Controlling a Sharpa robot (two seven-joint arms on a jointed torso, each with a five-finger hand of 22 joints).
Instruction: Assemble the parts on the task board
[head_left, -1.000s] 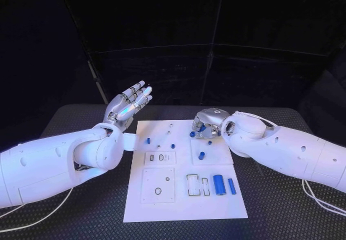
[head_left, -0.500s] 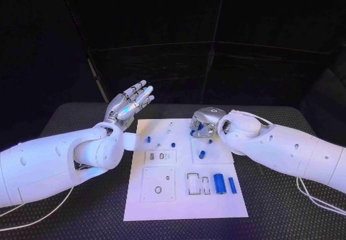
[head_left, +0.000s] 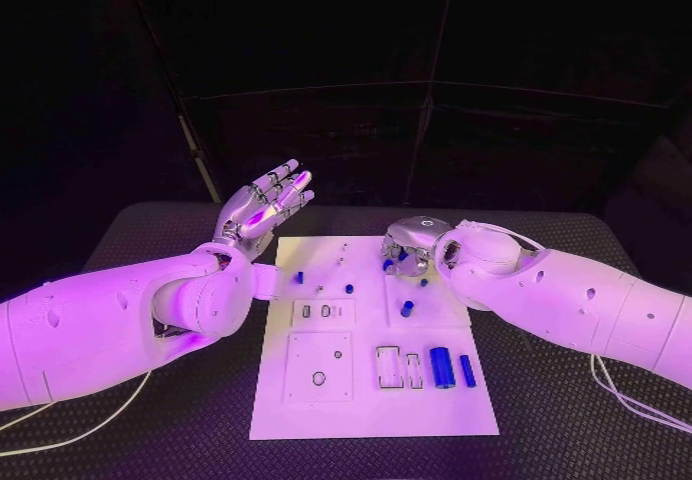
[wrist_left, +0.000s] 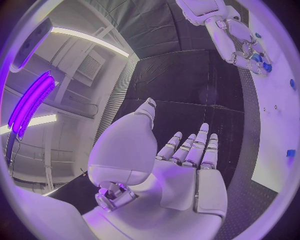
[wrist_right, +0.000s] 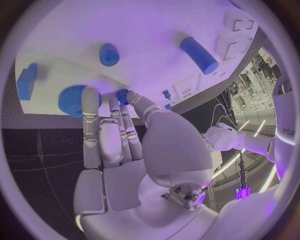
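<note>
Right hand (head_left: 408, 250) low over the far right of the task board (head_left: 372, 420), fingertips (wrist_right: 122, 97) closing on a small blue gear (wrist_right: 122, 94); contact likely, firm grip uncertain. Larger blue gear (wrist_right: 72, 100) sits just beside. Left hand (head_left: 263, 205) raised off the surface, fingers apart, empty, probably parked clear of the work. Blue cylinder (head_left: 441, 368) lies near the board's right edge.

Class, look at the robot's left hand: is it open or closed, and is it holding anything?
Open and holding nothing. The left hand is raised beyond the task board, palm sideways, fingers extended and slightly apart.
</note>
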